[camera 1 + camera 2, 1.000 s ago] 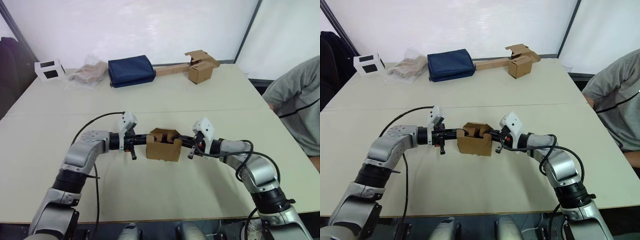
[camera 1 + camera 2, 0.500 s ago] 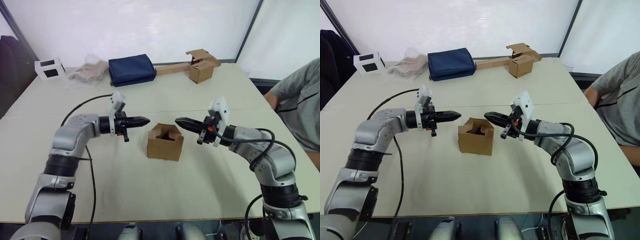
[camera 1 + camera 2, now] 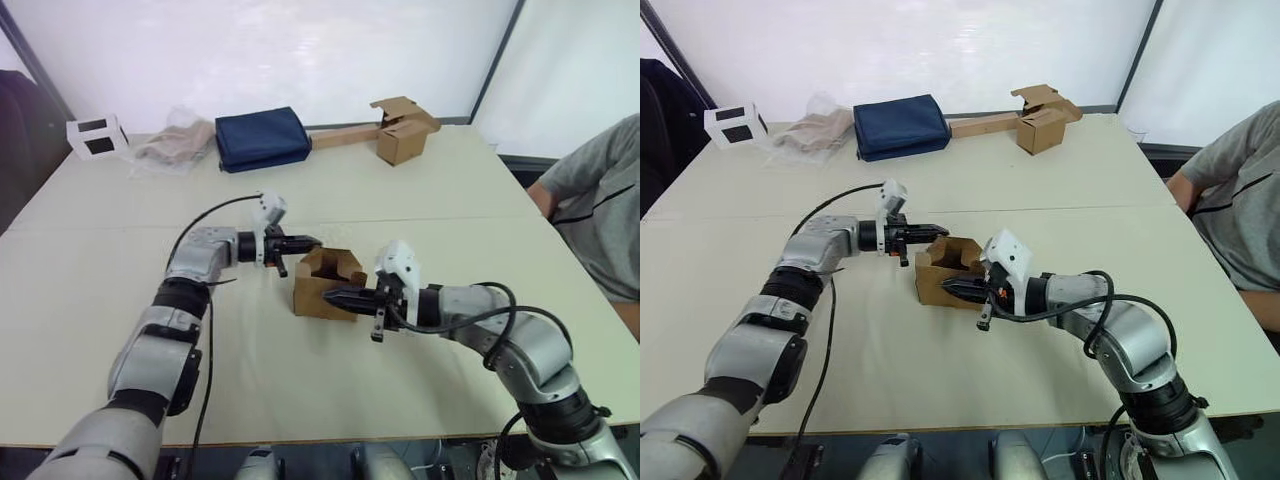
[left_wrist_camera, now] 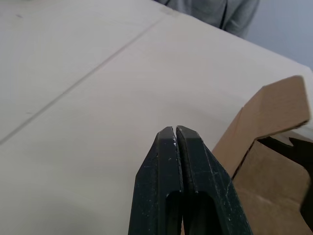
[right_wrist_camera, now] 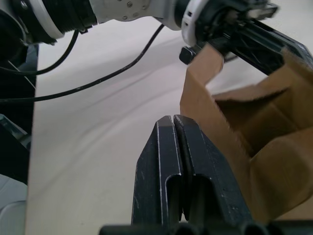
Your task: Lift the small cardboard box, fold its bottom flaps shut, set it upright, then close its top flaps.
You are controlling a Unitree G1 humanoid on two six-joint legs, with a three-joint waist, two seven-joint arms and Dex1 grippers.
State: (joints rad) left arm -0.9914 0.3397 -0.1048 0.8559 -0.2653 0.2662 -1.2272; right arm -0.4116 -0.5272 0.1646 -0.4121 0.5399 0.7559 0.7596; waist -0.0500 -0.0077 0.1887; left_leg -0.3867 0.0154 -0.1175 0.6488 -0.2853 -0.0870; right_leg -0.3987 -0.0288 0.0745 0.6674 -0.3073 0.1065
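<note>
We see the small cardboard box [image 3: 328, 285], plain brown corrugated and unmarked, standing upright on the pale table [image 3: 300, 390] near its middle, its open end facing up. Its top flaps [image 3: 958, 251] are not closed: they stand raised around the opening, some with notched edges, and one tall flap at the far left corner rises above the rest, so the dark inside of the box shows. The bottom flaps are hidden beneath the box, so we cannot tell how they lie.
</note>
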